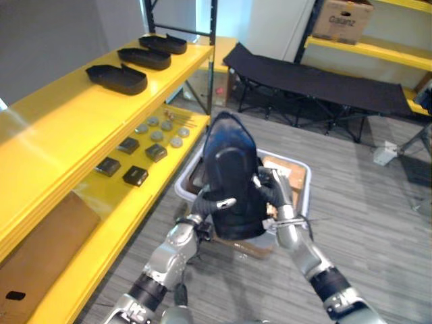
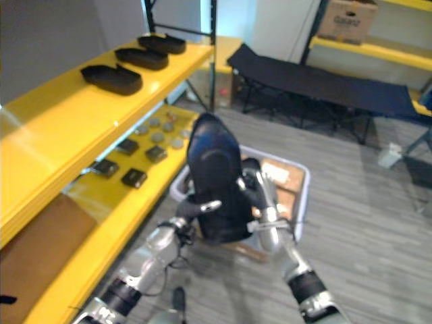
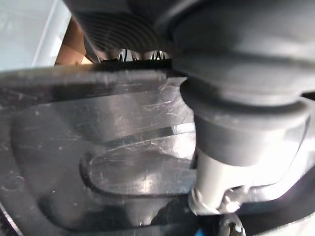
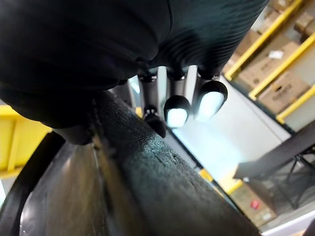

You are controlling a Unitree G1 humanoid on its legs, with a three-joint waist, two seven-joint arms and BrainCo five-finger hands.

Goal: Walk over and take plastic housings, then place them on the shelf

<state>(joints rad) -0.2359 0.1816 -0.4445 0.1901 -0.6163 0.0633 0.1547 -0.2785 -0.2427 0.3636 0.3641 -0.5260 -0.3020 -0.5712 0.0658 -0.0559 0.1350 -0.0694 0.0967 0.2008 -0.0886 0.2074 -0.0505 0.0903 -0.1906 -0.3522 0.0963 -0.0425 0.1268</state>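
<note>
Above the white bin (image 1: 305,182) on the grey plank floor (image 1: 364,229), beside the yellow shelf's (image 1: 81,115) front edge:

1. Black plastic housing (image 1: 229,169). It stood upright on end with its rounded top uppermost, lifted clear over the bin and held between both hands. Its scuffed, glossy face carried an oval recess.
2. Left hand (image 1: 214,204). It was clamped on the housing's lower left side, with its thumb (image 3: 221,162) pressed across the face; its fingers were hidden behind the part.
3. Right hand (image 1: 273,190). It was clamped on the housing's right edge, the rim pinched between thumb and fingers (image 4: 176,110), whose dark tips reached past the rim.
4. White bin, rectangular. It stood on the floor just off the shelf's lower board and held brown flat pieces (image 1: 283,169), their kind not discernible.
5. Three black housings, laid flat in a row on the shelf's top board toward its far end: the nearest (image 1: 116,78), the middle (image 1: 144,58) and the farthest (image 1: 163,44). They lay close together, well apart from the held one.
6. Small black blocks (image 1: 135,175), several, on the shelf's lower board near its front edge.
7. Round grey discs (image 1: 157,135), a cluster on the same board, just beyond the blocks.
8. Brown cardboard sheet (image 1: 40,236), flat on the near end of the lower board.
9. Black folding cot (image 1: 324,84), standing on the floor beyond the bin.
10. Cardboard box (image 1: 343,20), on a second yellow shelf behind the cot.
</note>
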